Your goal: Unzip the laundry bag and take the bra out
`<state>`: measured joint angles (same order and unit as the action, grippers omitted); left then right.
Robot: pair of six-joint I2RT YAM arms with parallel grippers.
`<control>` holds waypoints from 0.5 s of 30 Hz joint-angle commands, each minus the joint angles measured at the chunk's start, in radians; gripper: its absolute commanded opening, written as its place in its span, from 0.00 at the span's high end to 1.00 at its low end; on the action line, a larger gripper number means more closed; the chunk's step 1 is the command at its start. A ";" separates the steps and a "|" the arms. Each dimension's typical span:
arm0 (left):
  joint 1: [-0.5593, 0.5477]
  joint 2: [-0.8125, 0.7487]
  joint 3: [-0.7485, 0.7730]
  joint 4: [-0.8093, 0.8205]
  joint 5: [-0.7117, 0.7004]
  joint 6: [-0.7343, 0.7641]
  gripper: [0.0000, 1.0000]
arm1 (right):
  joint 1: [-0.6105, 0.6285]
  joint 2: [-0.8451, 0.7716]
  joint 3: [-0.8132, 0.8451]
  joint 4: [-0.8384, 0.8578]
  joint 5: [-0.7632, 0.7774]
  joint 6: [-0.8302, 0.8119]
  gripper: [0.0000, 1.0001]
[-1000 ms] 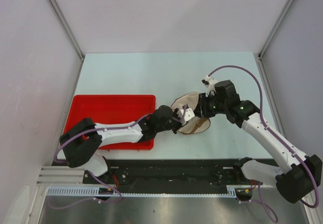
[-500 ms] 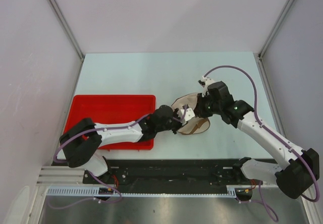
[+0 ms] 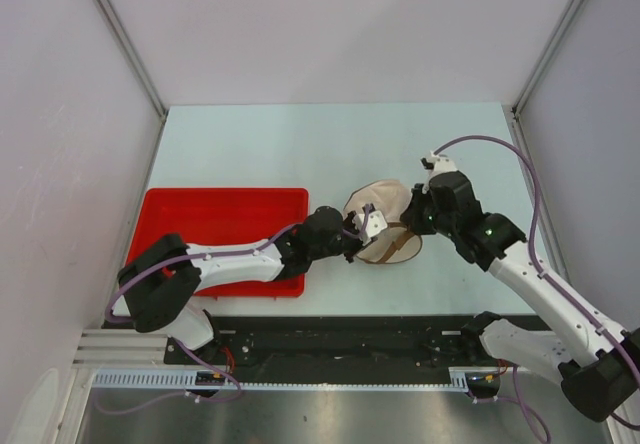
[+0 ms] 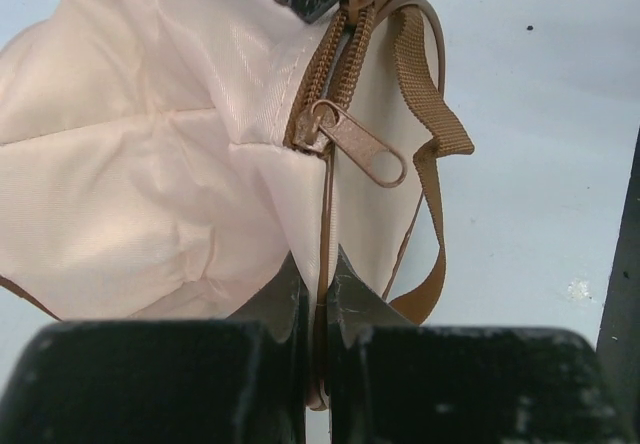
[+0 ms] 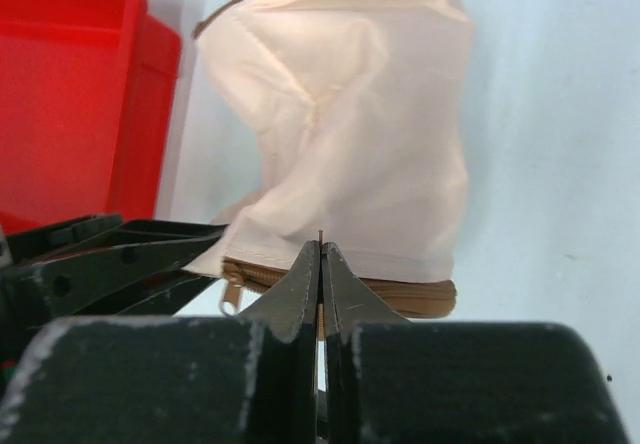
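Observation:
The laundry bag [image 3: 386,206] lies between my two grippers, cream fabric with a brown zipper rim; it also shows in the left wrist view [image 4: 150,164] and the right wrist view [image 5: 350,114]. My left gripper [image 3: 364,231] [image 4: 318,286] is shut on the bag's brown seam below the zipper. The zipper pull [image 4: 358,146] [image 5: 231,295] hangs free. My right gripper [image 3: 409,225] [image 5: 320,256] is shut on a thin brown edge of the bag's rim at the opposite end. The zipper looks open. The bra is hidden.
A flat red tray [image 3: 220,216] sits left of the bag under my left arm; it also shows in the right wrist view [image 5: 70,94]. A brown webbing strap [image 4: 430,114] loops off the bag's rim. Pale table [image 3: 300,144] lies behind.
My right arm has drawn back to the right, and the bag has shifted slightly right with it. My left gripper has stayed clamped on the bag.

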<state>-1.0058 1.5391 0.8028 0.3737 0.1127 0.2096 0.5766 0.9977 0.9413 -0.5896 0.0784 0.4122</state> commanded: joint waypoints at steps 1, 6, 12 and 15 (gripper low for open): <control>0.013 -0.034 0.018 -0.007 -0.024 -0.009 1.00 | -0.047 -0.057 -0.035 0.005 0.092 0.060 1.00; 0.016 -0.045 0.009 -0.001 -0.025 -0.015 1.00 | -0.096 -0.088 -0.079 -0.010 0.130 0.131 1.00; 0.036 -0.089 -0.034 0.048 -0.013 -0.062 1.00 | -0.282 -0.148 -0.171 0.013 0.081 0.146 1.00; 0.044 -0.117 -0.060 0.094 0.016 -0.123 1.00 | -0.360 -0.149 -0.202 0.051 -0.032 0.146 1.00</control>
<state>-1.0016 1.5043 0.7864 0.4057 0.1299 0.1581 0.3271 0.8680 0.7704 -0.5697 0.0513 0.5694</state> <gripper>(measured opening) 0.056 0.009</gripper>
